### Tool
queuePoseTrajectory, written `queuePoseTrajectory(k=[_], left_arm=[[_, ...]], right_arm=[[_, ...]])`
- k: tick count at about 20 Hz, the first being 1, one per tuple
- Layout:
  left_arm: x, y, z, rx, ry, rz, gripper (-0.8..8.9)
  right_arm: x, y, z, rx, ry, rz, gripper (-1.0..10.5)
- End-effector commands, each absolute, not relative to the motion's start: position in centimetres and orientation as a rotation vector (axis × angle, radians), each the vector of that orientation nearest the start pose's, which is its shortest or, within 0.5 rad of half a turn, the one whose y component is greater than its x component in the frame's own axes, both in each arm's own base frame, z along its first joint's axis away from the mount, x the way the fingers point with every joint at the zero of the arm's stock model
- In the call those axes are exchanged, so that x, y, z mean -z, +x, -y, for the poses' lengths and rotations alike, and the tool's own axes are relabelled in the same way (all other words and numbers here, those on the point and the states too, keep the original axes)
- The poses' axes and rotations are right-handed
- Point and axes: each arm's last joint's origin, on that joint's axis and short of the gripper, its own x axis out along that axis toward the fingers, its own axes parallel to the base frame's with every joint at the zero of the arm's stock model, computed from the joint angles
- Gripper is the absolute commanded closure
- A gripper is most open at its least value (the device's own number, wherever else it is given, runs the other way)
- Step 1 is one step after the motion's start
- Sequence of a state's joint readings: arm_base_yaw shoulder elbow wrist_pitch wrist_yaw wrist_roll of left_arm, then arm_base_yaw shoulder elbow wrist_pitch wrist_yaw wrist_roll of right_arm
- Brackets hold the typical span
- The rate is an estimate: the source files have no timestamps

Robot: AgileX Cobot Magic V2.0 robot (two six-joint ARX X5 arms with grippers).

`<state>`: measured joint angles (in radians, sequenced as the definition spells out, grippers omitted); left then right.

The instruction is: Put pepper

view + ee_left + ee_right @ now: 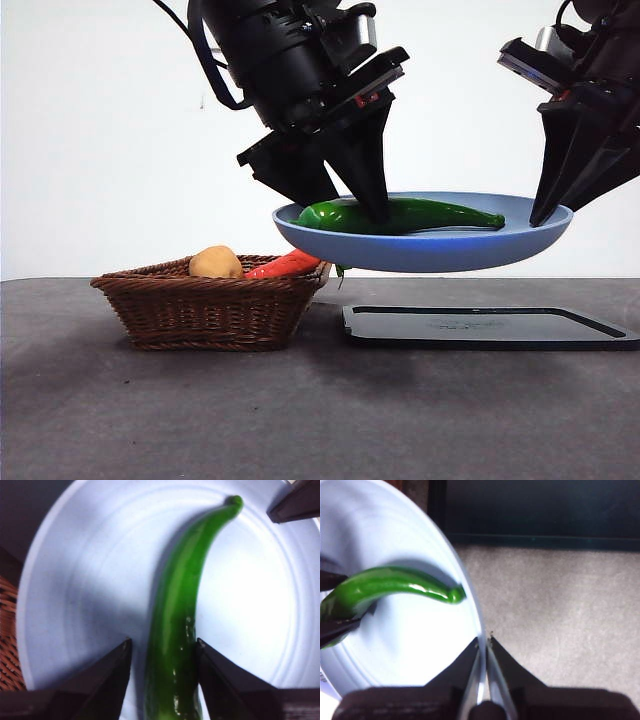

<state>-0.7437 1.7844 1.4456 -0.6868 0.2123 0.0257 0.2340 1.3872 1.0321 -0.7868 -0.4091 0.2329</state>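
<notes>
The dark-green pepper (pixel 420 214) lies lengthwise in a light-blue plate (pixel 430 254) that is held in the air above the table. My left gripper (pixel 355 205) reaches down into the plate and straddles the pepper's thick end (pixel 175 610). Its jaws are slightly open: one touches the pepper, and a thin gap shows at the other. My right gripper (pixel 538 218) is shut on the plate's rim (pixel 479 630) at the side where the pepper's tip (pixel 452 594) points, and it holds the plate up.
A wicker basket (pixel 200 300) stands on the table left of and below the plate, holding a potato (pixel 216 262) and a red-orange carrot (pixel 285 265). A flat black tray (pixel 480 326) lies on the table under the plate.
</notes>
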Motion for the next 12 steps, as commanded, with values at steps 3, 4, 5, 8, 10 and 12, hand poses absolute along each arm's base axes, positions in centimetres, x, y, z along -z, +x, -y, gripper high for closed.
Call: queuePoseTrajectory(k=[3,4,5,8,10,12], left_arm=[[-26.0,27.1,26.2,0.888,0.296,-1.010,5.79],[-26.5,26.8,26.0,0.886,0.291,-1.006,5.79],[-27.0,26.6,25.8,0.887,0.284,-1.000,5.79],[-29.2,25.7,24.9,0.894,0.270,-0.952,5.79],[-31.1,24.8,24.1,0.901,0.256,-0.902,5.79],[-33.3,23.6,22.9,0.911,0.242,-0.843,5.79]], right_arm=[[-25.1,25.5,-7.4,-0.446,0.309,-1.215,9.4],[-25.1,25.5,-7.4,-0.446,0.309,-1.215,9.4],[-25.1,25.5,-7.4,-0.445,0.309,-1.215,9.4],[-25.1,25.5,-7.4,-0.444,0.309,-1.215,9.4],[-25.1,25.5,-7.4,-0.442,0.308,-1.211,9.4],[-25.2,25.9,-7.0,-0.426,0.323,-1.184,9.4]])
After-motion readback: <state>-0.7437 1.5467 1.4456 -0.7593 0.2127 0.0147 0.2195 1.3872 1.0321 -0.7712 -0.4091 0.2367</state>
